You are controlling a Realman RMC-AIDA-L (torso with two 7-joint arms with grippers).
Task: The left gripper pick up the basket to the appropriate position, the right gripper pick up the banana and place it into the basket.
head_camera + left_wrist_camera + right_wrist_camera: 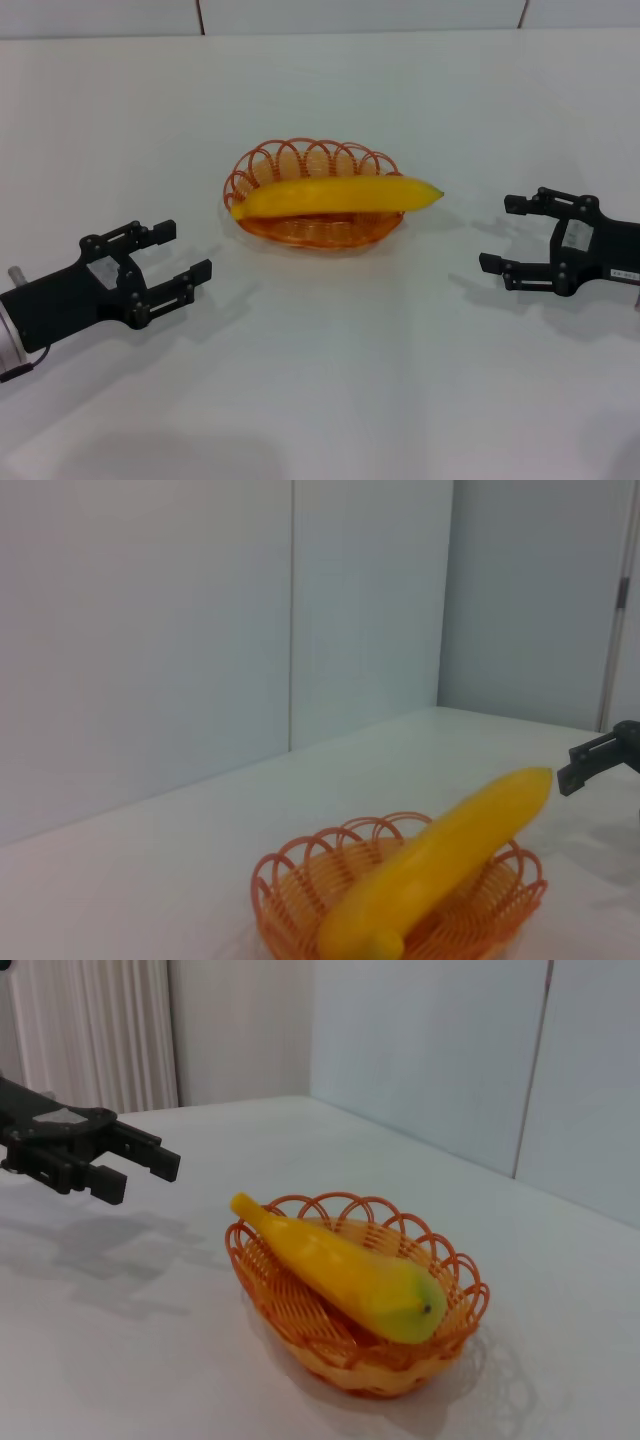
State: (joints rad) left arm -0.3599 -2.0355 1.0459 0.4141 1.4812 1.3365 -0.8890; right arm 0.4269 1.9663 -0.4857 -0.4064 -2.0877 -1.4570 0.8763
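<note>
The orange wire basket (300, 160) stands on the white table at the middle. The yellow banana (335, 195) lies lengthwise across it, its right tip reaching past the rim. Both also show in the left wrist view, basket (300, 880) and banana (440, 865), and in the right wrist view, basket (455, 1285) and banana (340, 1270). My left gripper (170, 262) is open and empty, at the front left of the basket, apart from it. My right gripper (505, 235) is open and empty, to the right of the basket, apart from the banana's tip.
The white table (330, 380) spreads all around the basket. A pale wall with panel seams (200, 15) runs along its far edge. No other objects show.
</note>
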